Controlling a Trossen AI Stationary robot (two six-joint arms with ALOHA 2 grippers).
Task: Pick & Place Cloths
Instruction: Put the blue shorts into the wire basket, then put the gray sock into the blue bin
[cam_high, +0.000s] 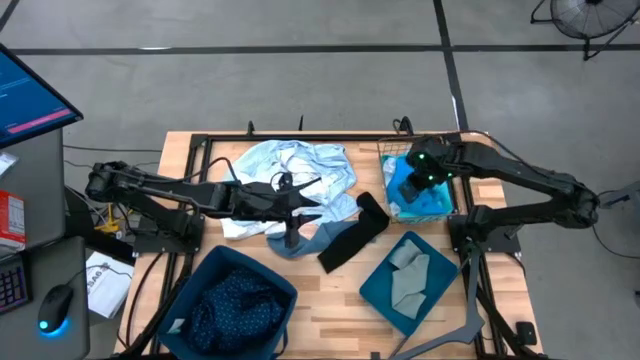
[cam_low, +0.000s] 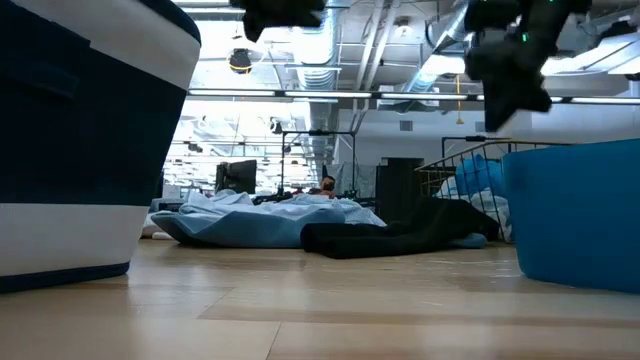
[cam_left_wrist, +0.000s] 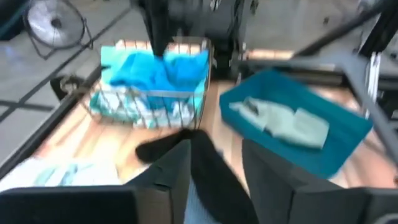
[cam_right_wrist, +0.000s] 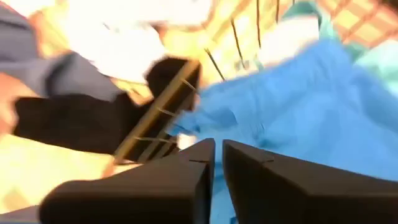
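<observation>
Cloths lie spread across the wooden table (cam_high: 330, 300), and we read the scene from its biggest pieces down: the pale blue and white heap (cam_high: 290, 175) at the back centre, the navy dotted cloth (cam_high: 235, 300) filling the left bin (cam_high: 205, 265), the grey cloth (cam_high: 408, 278) lying in the right bin (cam_high: 375, 290), the black cloth (cam_high: 352, 235) stretched from beside the heap toward that bin, and the bright blue cloth (cam_high: 425, 198) bundled with turquoise in the wire-mesh basket (cam_high: 392, 152) at the back right. Our left gripper (cam_high: 300, 205) sits over the near edge of the heap; in its wrist view the fingers (cam_left_wrist: 177, 171) stand apart with nothing between them, so we judge it released. Our right gripper (cam_high: 412, 185) hangs over the basket, its fingers (cam_right_wrist: 199, 163) almost closed with only a thin gap, right above the blue fabric, though we see no cloth pinched. Risk, as we judge it: closing there could snag the basket wire or drag the turquoise piece along, and the left fingers could catch two layered cloths together.
</observation>
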